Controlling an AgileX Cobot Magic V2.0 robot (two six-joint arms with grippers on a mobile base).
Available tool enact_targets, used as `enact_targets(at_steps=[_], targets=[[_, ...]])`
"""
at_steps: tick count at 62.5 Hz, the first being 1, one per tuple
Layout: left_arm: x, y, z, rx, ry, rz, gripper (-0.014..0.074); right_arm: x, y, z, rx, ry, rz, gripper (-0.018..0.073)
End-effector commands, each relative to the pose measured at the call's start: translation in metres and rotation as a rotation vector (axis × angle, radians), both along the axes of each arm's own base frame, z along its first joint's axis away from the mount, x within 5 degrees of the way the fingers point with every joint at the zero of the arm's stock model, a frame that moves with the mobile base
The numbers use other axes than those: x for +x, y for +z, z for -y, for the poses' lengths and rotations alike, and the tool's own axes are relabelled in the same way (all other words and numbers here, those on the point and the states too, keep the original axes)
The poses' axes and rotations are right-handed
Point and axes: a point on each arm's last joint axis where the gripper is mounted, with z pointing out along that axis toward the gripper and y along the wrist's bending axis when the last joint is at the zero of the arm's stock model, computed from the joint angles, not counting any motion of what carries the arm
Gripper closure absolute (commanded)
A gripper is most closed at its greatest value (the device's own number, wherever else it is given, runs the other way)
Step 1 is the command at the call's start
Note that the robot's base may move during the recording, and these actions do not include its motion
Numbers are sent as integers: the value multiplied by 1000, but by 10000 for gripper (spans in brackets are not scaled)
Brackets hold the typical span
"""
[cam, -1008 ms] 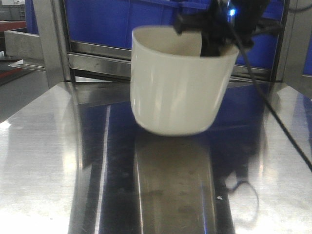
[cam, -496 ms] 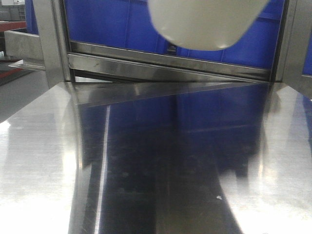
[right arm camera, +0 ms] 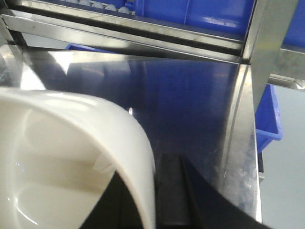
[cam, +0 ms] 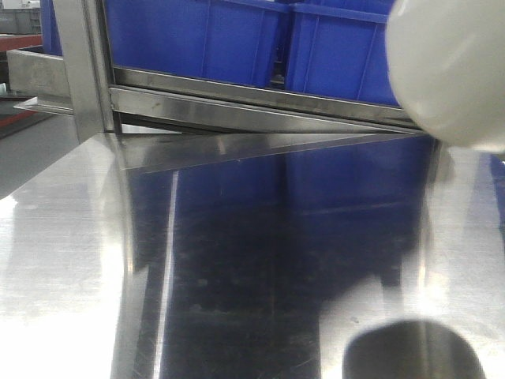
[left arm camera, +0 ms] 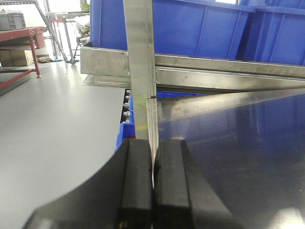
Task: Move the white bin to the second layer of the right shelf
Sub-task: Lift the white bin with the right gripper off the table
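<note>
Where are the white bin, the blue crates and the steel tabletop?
white bin (cam: 454,71): front view, its rounded side wall.
blue crates (cam: 197,35): front view, left crate's front wall.
steel tabletop (cam: 71,276): front view, bare left part.

Matte black left claw (left arm camera: 153,157), two flat rectangular pads (left arm camera: 136,186) on curved black shells.
</note>
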Motion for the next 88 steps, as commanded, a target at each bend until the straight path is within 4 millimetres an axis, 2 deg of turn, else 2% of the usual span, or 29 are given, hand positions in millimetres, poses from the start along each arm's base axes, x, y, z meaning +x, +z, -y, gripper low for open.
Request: enact_targets(at_steps=[1, 13, 88], targets=[[0, -4, 0, -19, 2, 59, 512, -12, 16, 3, 48, -2, 212, 503], [0, -4, 0, -19, 2, 59, 512, -26, 13, 6, 69, -1, 304, 503], [0, -4, 0, -19, 2, 59, 512, -26, 12, 6, 66, -1, 294, 503]])
